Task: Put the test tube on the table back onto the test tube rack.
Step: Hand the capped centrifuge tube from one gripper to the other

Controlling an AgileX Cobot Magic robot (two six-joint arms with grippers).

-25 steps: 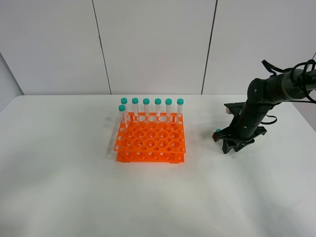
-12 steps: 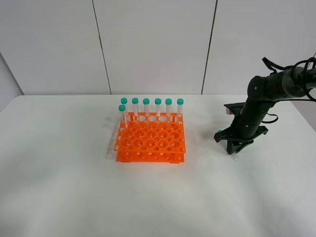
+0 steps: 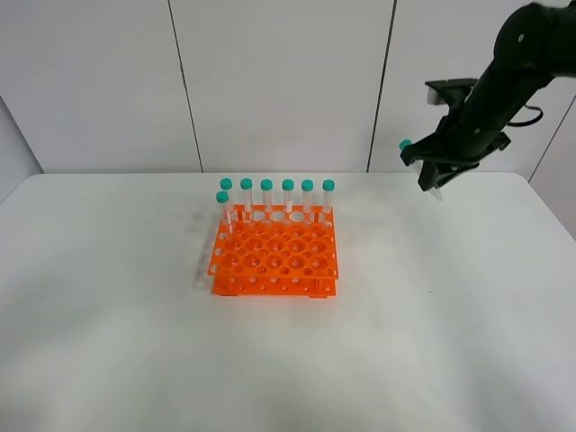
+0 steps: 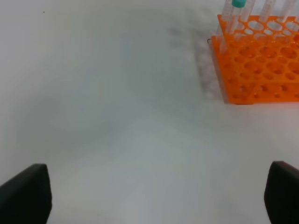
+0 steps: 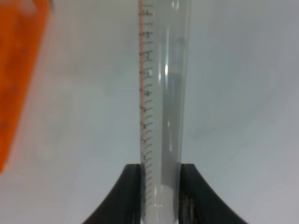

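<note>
- A large white table [image 3: 135,342] fills the lower part of the high view, with a pale panelled wall [image 3: 279,81] behind it.
- The black right arm [image 3: 513,63] comes in from the 2 o'clock corner of that view and is up in the air, above the table's far right edge.
- The orange test tube rack [image 3: 274,261] stands on the table a little left of centre. From the left wrist camera it is the orange block with round holes [image 4: 261,60] at about 2 o'clock.
- The left gripper [image 4: 152,200] hangs high over bare table, well apart from the rack. Its two dark fingers [image 4: 23,193] are spread wide, with nothing between them.
- The right gripper [image 3: 441,162] is off at roughly 2 o'clock from the rack, well clear of it and clear of the tabletop. Its fingers [image 5: 126,191] are clamped on the test tube, one pressing on each side.
- Seven capped tubes [image 3: 277,198] stand upright in the rack: six along the back row, and one just in front of them at the left end.
- The test tube [image 3: 436,191] is off the table, in the right gripper's grasp. It sits tilted, the teal cap [image 3: 406,144] sticking out towards 10 o'clock and the clear pointed tip towards 5 o'clock.
- From the right wrist camera the clear shaft with its printed marks [image 5: 161,107] runs straight out from between the fingers.
</note>
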